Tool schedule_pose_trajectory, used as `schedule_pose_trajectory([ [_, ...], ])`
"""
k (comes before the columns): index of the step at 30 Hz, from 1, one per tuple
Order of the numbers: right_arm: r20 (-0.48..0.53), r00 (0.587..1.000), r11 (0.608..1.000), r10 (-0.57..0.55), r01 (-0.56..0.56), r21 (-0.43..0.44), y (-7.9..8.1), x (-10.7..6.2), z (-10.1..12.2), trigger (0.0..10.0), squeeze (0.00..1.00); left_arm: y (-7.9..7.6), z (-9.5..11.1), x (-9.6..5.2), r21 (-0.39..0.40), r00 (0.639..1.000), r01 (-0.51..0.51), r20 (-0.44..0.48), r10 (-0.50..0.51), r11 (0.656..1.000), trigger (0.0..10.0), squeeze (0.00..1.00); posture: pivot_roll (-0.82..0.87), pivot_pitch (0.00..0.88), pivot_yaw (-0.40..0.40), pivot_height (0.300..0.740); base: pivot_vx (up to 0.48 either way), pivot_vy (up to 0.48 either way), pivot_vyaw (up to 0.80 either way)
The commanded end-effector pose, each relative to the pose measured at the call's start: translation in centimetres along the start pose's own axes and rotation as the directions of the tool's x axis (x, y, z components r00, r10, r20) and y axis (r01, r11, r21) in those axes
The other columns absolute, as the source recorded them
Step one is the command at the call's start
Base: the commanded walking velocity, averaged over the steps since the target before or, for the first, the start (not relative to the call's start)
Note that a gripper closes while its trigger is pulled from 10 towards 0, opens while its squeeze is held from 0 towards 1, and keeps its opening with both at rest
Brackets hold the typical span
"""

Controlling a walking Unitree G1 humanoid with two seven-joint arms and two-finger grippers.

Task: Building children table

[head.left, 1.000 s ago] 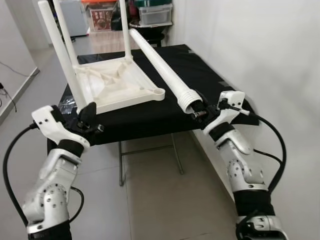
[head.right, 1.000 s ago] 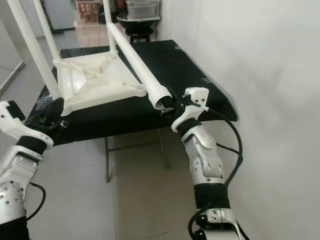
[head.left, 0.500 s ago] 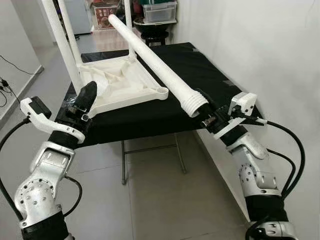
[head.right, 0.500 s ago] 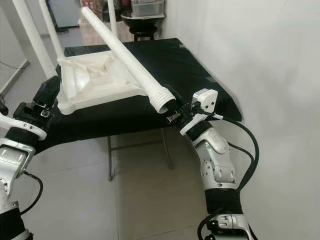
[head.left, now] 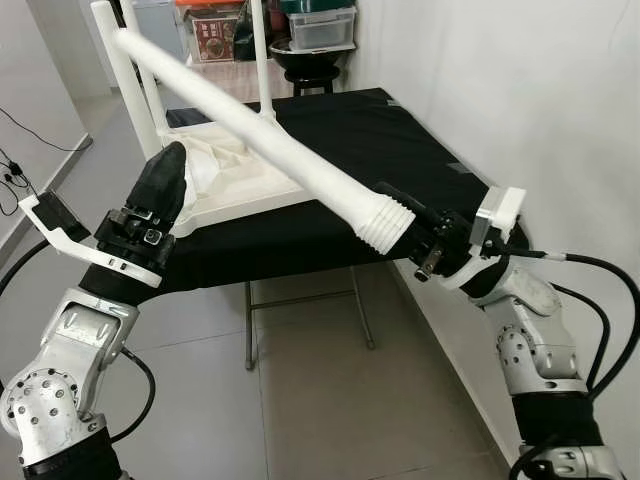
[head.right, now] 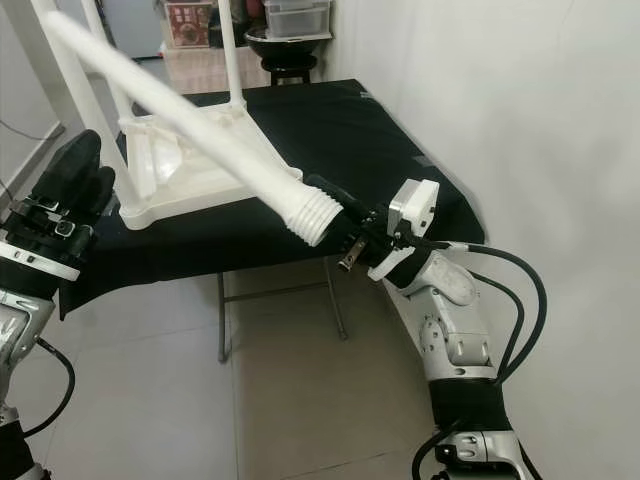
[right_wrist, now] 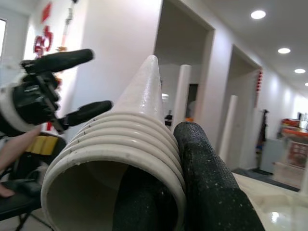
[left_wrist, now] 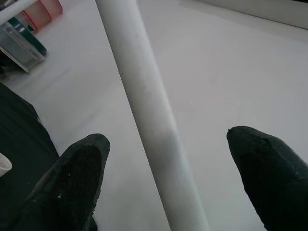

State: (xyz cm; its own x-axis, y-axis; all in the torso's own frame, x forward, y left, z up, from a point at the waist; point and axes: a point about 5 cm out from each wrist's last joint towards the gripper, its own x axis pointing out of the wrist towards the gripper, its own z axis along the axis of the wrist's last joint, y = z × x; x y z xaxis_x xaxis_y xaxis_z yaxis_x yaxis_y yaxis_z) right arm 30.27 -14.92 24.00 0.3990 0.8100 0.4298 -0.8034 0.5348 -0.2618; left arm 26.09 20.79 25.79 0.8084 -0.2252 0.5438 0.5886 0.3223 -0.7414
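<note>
Left eye view: the threaded table leg [head.left: 270,150] is pinched at its ribbed end by the right gripper [head.left: 415,232], above the upturned tabletop [head.left: 235,185]. The left gripper [head.left: 160,190] is spread wide; the long leg could twist loose.

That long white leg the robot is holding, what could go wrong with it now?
The right gripper pinches the loose leg only at its ribbed end, one finger inside the tube, so the long free end could sag or twist loose.

The leg crosses over the upturned tabletop and near its upright legs; a swing might knock them.

The left gripper is open beside it and could miss the catch.
</note>
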Motion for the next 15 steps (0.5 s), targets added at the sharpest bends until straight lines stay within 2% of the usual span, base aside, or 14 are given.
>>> schedule_pose_trajectory([
  [1, 0.032, 0.998, 0.998, 0.053, -0.053, 0.019, 0.7, 0.3, 0.3, 10.0, 0.0, 0.0, 0.2, -0.1, -0.005, 1.0, -0.009, -0.01, 0.008, 1.0, 10.0, 1.0, -0.07, 0.006, 0.057, 0.74, 0.0, 0.0, 0.0],
  [4, 0.033, 0.993, 0.993, 0.113, -0.114, 0.027, 1.5, 0.7, 0.3, 10.0, 0.0, 0.1, 0.3, -0.2, -0.021, 1.0, -0.008, -0.012, 0.008, 1.0, 10.0, 0.99, -0.07, 0.007, 0.056, 0.74, 0.0, 0.0, 0.0],
  [5, 0.032, 0.988, 0.988, 0.152, -0.153, 0.034, 2.0, 1.0, 0.2, 10.0, 0.0, 0.0, 0.2, -0.2, -0.025, 1.0, -0.005, -0.016, 0.004, 1.0, 10.0, 0.0, -0.07, 0.007, 0.053, 0.74, 0.0, 0.0, 0.0],
  [9, 0.027, 0.97, 0.969, 0.24, -0.242, 0.053, 3.2, 1.3, -0.1, 10.0, 0.0, -0.2, 0.1, -0.2, -0.042, 1.0, 0.012, -0.025, -0.013, 0.999, 10.0, 0.0, -0.07, 0.007, 0.05, 0.74, 0.0, 0.0, 0.0],
  [15, 0.01, 0.961, 0.96, 0.275, -0.275, 0.05, 3.7, 1.4, -0.3, 10.0, 0.0, -0.4, -0.1, -0.2, -0.048, 0.999, 0.022, -0.029, -0.023, 0.999, 10.0, 0.0, -0.07, 0.007, 0.049, 0.74, 0.0, 0.0, 0.0],
])
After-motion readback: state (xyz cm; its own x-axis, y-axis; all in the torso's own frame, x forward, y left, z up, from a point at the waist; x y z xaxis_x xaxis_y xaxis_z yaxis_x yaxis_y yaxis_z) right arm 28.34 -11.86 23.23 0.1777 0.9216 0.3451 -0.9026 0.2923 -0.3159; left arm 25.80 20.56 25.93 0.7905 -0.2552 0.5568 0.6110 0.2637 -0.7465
